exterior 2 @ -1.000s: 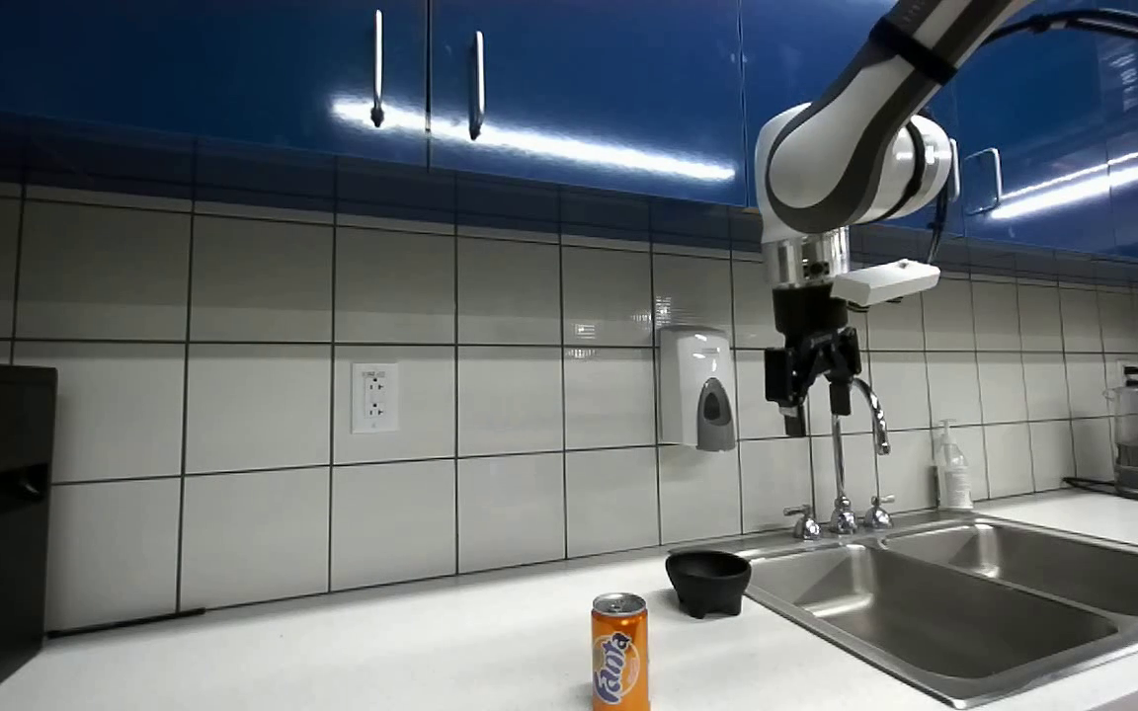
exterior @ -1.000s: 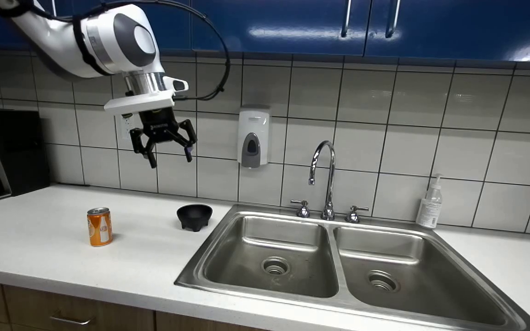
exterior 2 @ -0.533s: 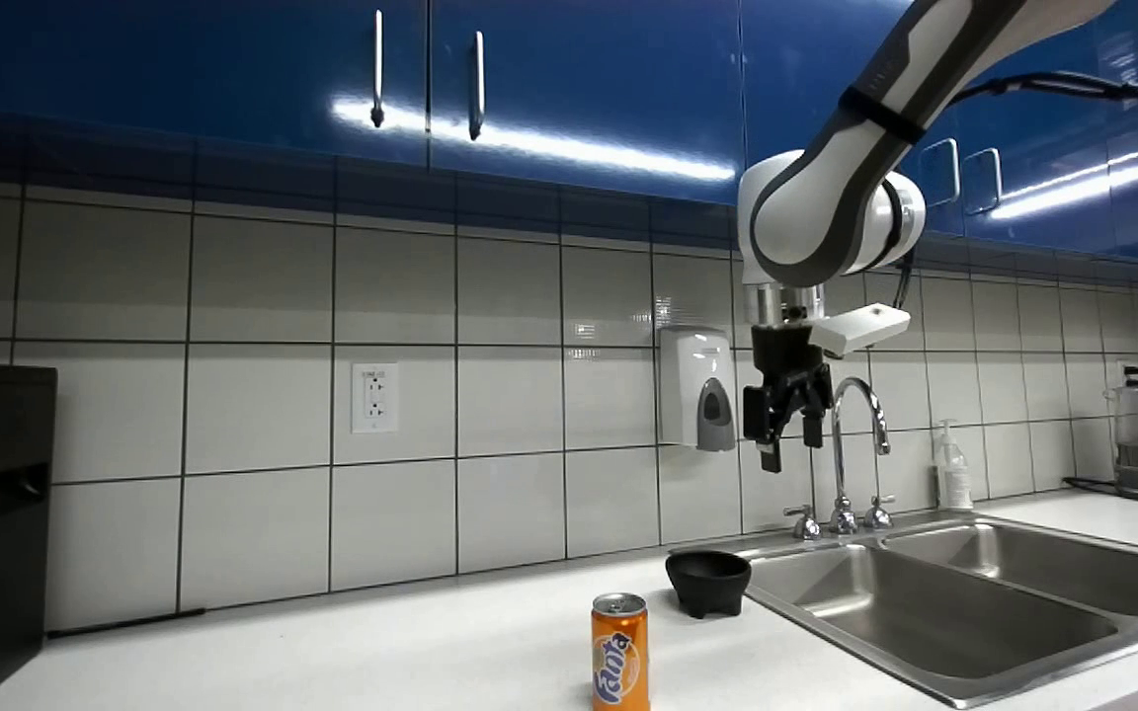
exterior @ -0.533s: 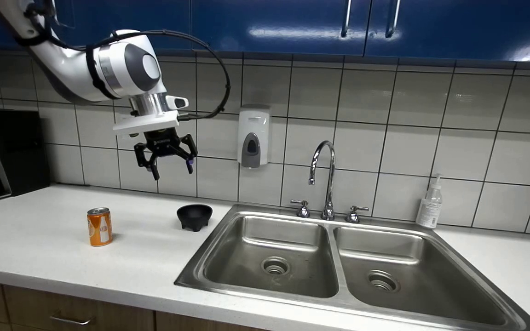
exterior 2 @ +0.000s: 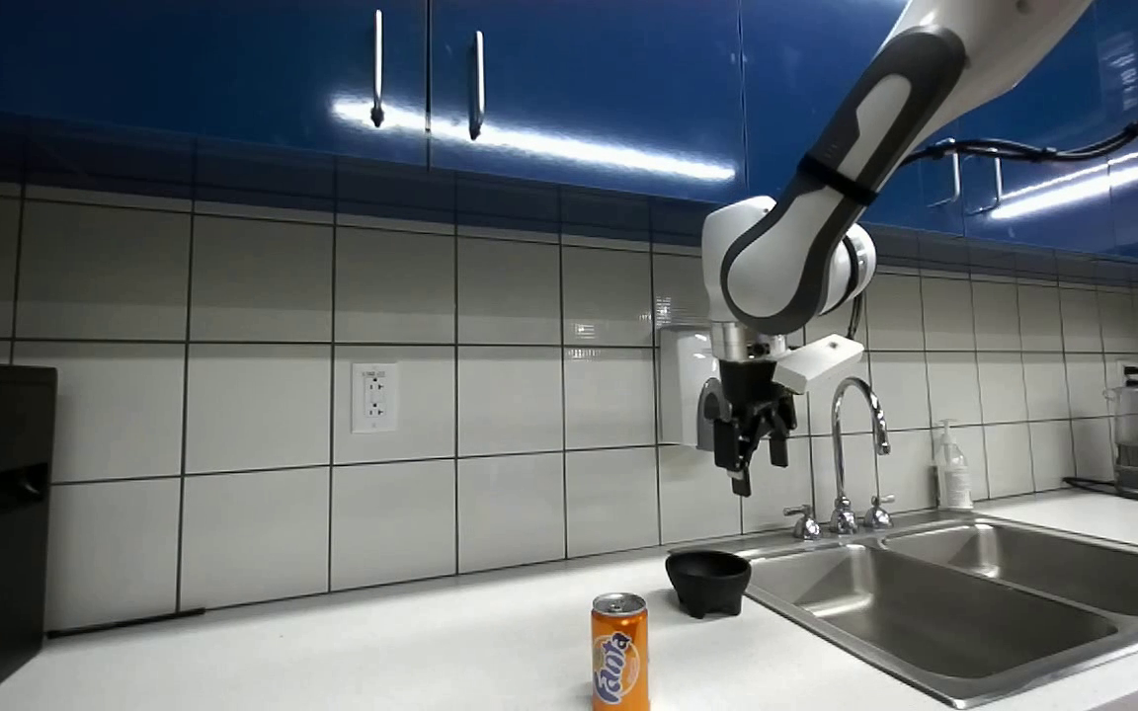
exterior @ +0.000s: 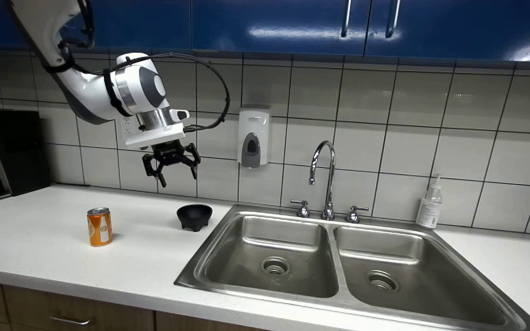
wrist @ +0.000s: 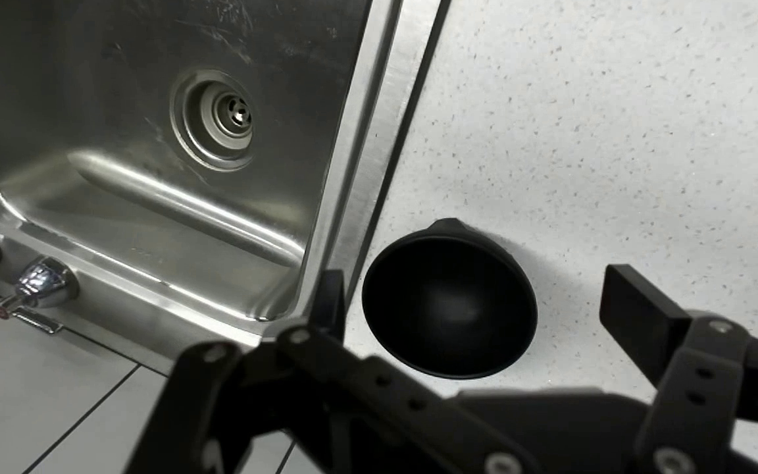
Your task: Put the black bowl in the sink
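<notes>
I have my pincer spread in mid-air, higher than the black bowl, which shows between its fingertips in the wrist view and stands upright on the counter, just beside the double-basin steel sink, the orange Fanta can farther off.

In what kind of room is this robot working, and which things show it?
Most likely a kitchen, home or office unclear: a double-basin sink is set into a counter, blue cabinets hang above it, and what seems a coffee maker stands on the counter.
</notes>
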`<state>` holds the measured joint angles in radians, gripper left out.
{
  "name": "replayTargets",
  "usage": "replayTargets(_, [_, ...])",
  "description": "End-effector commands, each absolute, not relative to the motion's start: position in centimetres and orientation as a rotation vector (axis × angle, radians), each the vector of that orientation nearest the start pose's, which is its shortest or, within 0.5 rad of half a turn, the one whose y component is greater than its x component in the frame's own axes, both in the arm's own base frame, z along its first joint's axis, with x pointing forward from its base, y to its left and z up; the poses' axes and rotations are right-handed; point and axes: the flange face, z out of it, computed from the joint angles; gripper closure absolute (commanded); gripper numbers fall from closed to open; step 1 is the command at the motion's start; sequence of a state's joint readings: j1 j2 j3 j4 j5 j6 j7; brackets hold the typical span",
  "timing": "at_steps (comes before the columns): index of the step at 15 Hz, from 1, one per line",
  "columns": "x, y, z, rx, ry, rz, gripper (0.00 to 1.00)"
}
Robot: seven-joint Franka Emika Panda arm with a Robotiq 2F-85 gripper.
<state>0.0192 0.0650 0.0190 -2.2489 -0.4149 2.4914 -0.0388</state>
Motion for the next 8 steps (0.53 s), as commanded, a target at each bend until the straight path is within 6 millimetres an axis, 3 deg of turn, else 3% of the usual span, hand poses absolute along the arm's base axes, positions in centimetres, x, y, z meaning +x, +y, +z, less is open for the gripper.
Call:
replayTargets(1, [57.4,3.9,34.6,-3.351,-0.652,-0.308,0.00])
replayTargets(8, [60.6,5.1,32.0,-3.323,-0.583,-0.269,0.00])
